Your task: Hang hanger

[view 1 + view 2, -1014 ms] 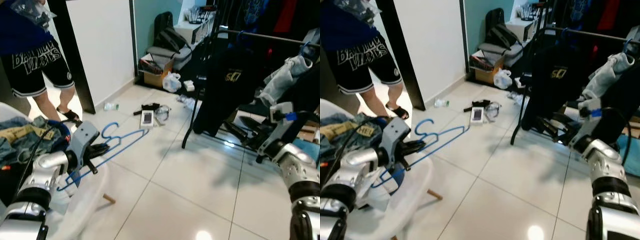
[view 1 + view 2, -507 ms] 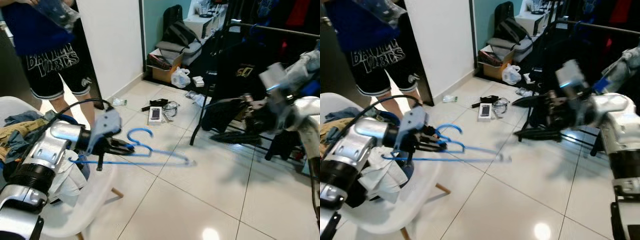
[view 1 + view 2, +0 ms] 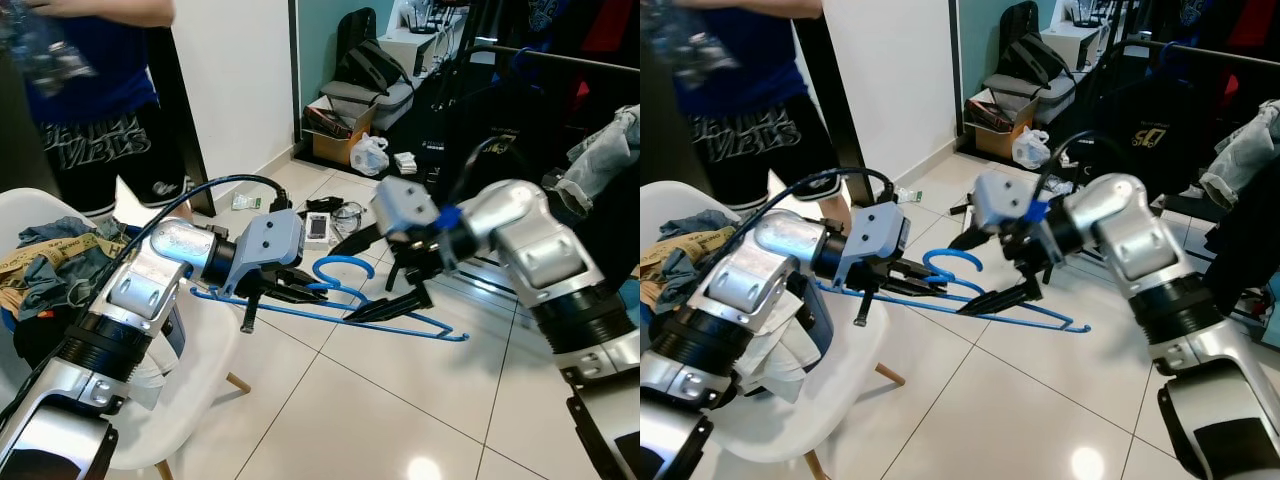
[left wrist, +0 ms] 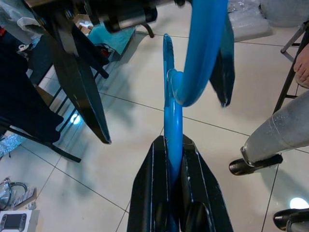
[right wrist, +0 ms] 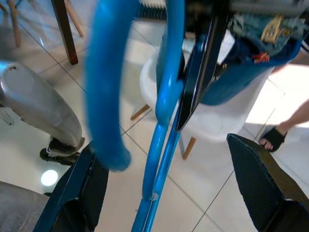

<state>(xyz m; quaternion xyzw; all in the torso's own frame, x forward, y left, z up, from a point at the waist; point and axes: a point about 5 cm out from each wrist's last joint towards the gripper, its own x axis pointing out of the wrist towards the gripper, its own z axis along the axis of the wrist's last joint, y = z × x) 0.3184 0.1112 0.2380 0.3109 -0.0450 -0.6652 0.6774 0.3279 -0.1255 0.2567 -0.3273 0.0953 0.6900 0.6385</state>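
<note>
A blue wire hanger (image 3: 440, 334) is held level above the tiled floor, hook uppermost. My left gripper (image 3: 300, 292) is shut on its neck just below the hook, with the blue wire (image 4: 174, 121) running out between the closed fingers. My right gripper (image 3: 375, 275) has come in from the right and stands open. One finger is above and one below the hanger (image 5: 164, 96), straddling it by the hook; I cannot tell whether they touch it. The clothes rail (image 3: 560, 60) runs across the back right with dark garments (image 3: 500, 130) hanging on it.
A white chair (image 3: 200, 400) piled with clothes (image 3: 50, 260) is at my left. A person in black shorts (image 3: 90, 150) stands behind it by the doorway. Bags, a box (image 3: 330, 145) and small clutter (image 3: 330, 215) lie on the floor near the rail's base.
My right arm has swung left from the rail to the hanger and its open fingers now straddle it. My left arm has carried the hanger toward the middle. The camera has shifted.
</note>
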